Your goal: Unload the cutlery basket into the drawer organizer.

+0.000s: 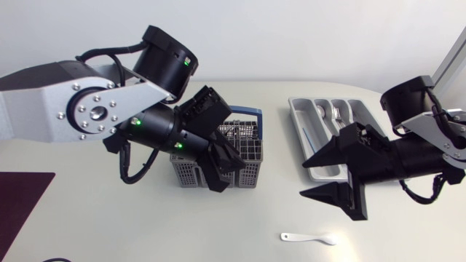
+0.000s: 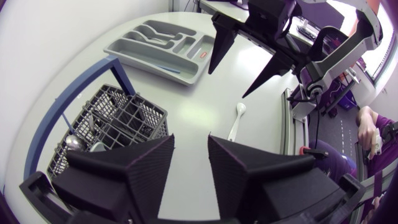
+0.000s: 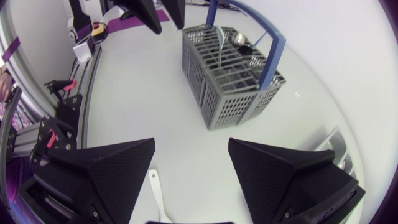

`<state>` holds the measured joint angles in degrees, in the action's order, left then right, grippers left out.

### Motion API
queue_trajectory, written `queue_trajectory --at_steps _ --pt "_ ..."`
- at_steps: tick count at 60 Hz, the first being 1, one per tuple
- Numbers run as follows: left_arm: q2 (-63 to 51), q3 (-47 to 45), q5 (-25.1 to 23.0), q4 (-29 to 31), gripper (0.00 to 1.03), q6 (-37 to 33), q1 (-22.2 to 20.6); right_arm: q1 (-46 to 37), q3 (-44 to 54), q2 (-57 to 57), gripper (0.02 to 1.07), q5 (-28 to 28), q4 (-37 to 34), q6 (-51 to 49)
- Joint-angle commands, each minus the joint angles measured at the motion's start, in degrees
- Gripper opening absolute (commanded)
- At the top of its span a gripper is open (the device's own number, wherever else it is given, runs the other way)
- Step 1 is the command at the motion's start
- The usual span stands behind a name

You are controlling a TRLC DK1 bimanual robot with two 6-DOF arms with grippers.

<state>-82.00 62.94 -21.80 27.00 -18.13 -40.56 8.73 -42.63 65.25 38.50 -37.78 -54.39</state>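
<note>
Left gripper [image 1: 222,166] hanging over basket [image 1: 251,166], fingers parted, gripping nothing. Right gripper [image 1: 329,177] gaping wide, empty, sitting at front end of organizer [image 1: 297,125]. Metal spoons [image 3: 238,39] standing in basket beside blue handle [image 2: 122,76]. White spoon [image 1: 309,237] lying on bare table, outside both.

Risks:
- left fingers snagging handle or grid on descent, tipping basket
- spoons slipping from broad wedges
- arms crowding each other mid-table
- white spoon getting overlooked

A dark purple mat [image 1: 22,207] lies flat at the left end of the pale table [image 1: 145,233].
</note>
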Motion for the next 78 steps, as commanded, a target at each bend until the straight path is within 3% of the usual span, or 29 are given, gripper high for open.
queue_trajectory --at_steps 1,10,33,50,70,78 --pt "-1.2 1.0 0.4 1.0 0.70 -2.7 -1.2 -2.6 1.1 2.2 0.88 -0.5 -4.7 -11.9" --pt "-1.4 0.3 1.2 2.4 0.80 -4.7 -2.1 -3.5 2.6 5.6 0.88 -6.0 -9.2 -21.4" --pt "-1.3 -1.4 4.7 5.6 0.98 -7.9 -5.8 1.9 5.5 7.8 0.88 -16.4 -9.1 -23.4" --pt "-1.3 -2.6 7.7 7.4 0.98 -9.5 -6.5 5.9 7.8 10.8 0.87 -21.7 -7.4 -22.0" --pt "-0.4 -4.8 9.0 7.4 0.98 -9.7 -6.4 12.1 9.8 16.0 0.51 -27.6 -0.7 -16.4" --pt "0.1 -5.5 9.1 7.4 0.98 -9.7 -6.5 12.4 9.7 18.2 0.47 -29.6 0.3 -15.9"
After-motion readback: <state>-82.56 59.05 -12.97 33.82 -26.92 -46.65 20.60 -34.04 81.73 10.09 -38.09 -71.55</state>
